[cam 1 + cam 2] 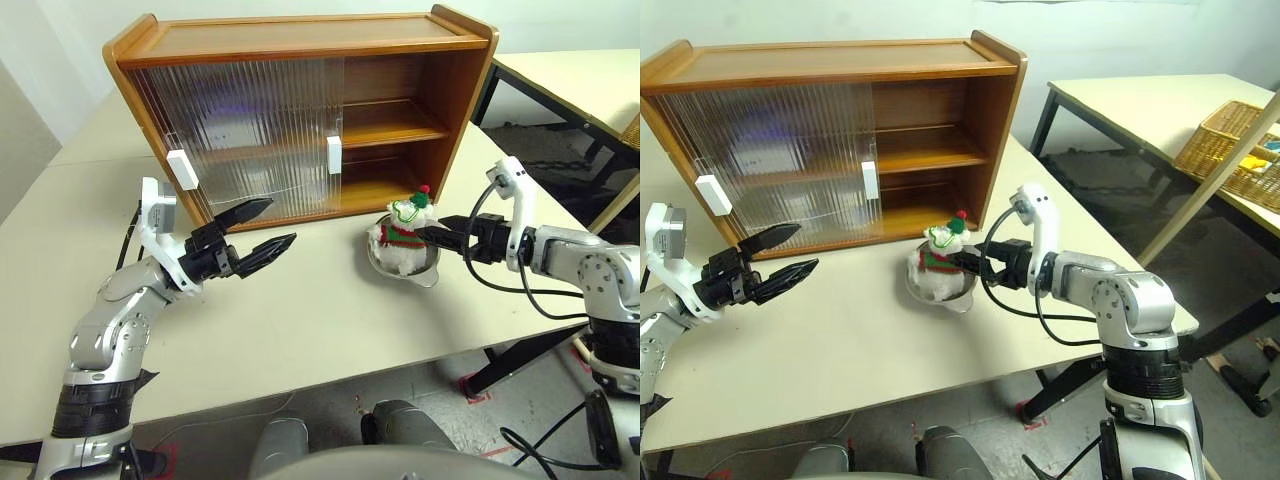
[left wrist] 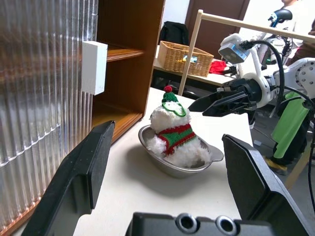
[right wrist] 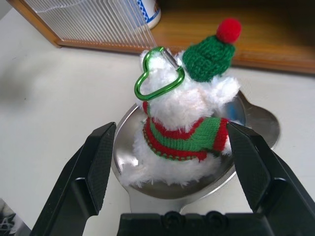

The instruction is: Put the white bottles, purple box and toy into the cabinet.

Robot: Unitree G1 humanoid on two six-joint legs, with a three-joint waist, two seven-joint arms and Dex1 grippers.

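Note:
The toy (image 3: 187, 108), a white plush with a green hat and striped scarf, sits in a steel bowl (image 1: 425, 272) on the table in front of the cabinet's (image 1: 300, 40) open right side. My right gripper (image 3: 171, 129) is open, its fingers short of the toy, not pressing it. Over the table to the left, my left gripper (image 1: 282, 221) is open and empty. One white bottle (image 3: 150, 14) stands on the bottom shelf behind the ribbed door. The purple box is hidden; a dim purple patch shows through the door (image 1: 240, 105).
Both ribbed doors are slid left, one white handle at the left edge, the other near the middle. A second table (image 1: 1120, 100) with a wicker basket (image 1: 1230, 150) stands to the right. The table's front edge runs close below both arms.

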